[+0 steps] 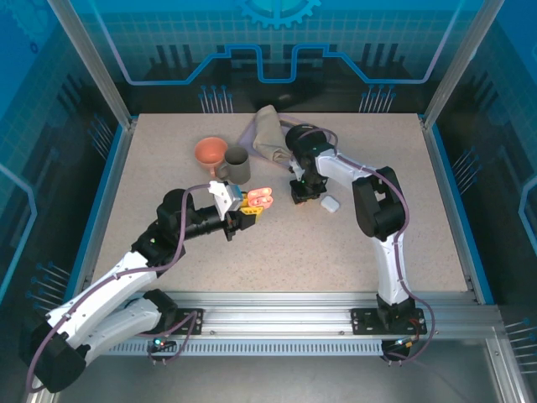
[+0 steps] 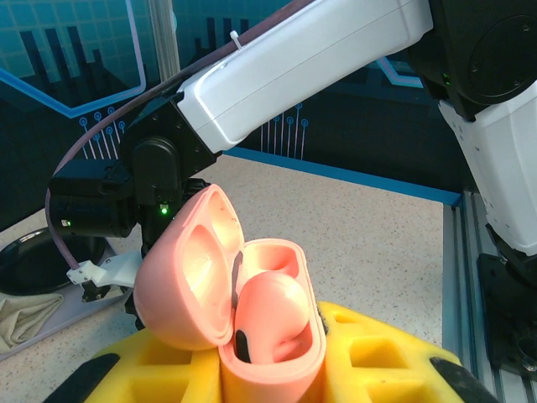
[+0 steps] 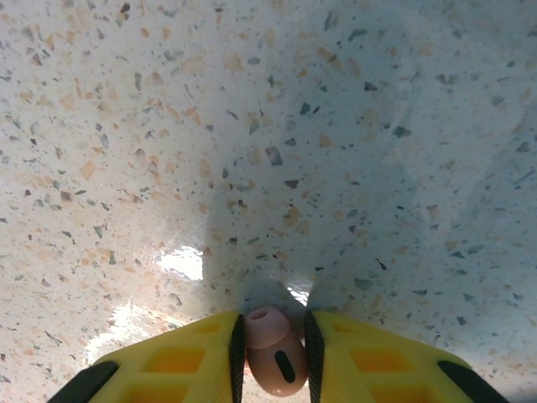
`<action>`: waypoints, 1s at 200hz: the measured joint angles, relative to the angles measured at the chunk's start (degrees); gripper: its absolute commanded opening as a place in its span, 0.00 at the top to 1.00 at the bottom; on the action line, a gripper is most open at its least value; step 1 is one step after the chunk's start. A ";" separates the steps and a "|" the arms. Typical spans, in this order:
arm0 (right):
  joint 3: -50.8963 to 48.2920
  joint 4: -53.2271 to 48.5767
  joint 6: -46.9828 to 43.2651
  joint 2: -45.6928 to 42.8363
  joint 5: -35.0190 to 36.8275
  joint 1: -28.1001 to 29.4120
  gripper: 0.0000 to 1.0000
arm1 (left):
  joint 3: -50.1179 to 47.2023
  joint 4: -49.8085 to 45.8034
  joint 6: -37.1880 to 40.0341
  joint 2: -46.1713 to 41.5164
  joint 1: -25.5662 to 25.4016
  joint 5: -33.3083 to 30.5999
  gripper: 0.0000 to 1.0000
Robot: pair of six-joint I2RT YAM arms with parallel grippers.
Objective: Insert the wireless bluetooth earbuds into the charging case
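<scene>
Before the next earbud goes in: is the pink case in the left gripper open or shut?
Open. The pink case has its lid swung back; one pink earbud sits inside.

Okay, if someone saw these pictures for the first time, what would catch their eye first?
The bright salmon-pink charging case, lid open, clamped in the left gripper near the middle of the table, stands out first. Next comes the tiny pink earbud pinched in the right gripper, close over the speckled table. A small white case lies beside that arm.
</scene>
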 measured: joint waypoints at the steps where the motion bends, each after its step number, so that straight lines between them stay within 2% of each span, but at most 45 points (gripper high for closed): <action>1: 0.00 0.00 -0.02 0.00 0.02 0.00 0.73 | 0.00 0.00 0.00 0.00 0.00 -0.02 1.00; 59: -0.63 0.57 -0.02 -0.48 0.15 0.02 0.78 | 0.00 0.00 0.00 0.02 0.00 -0.02 1.00; 110: -7.82 3.89 -0.31 -5.79 0.20 0.11 0.80 | 0.00 0.00 -0.26 0.07 0.00 -0.66 1.00; 157: -16.06 9.44 -2.51 -18.03 1.07 0.11 0.81 | 0.00 0.02 -2.34 2.25 0.00 -1.53 1.00; 200: -24.65 16.26 -5.44 -34.21 3.19 0.11 0.81 | 1.03 -0.20 -5.31 6.49 0.00 -1.97 1.00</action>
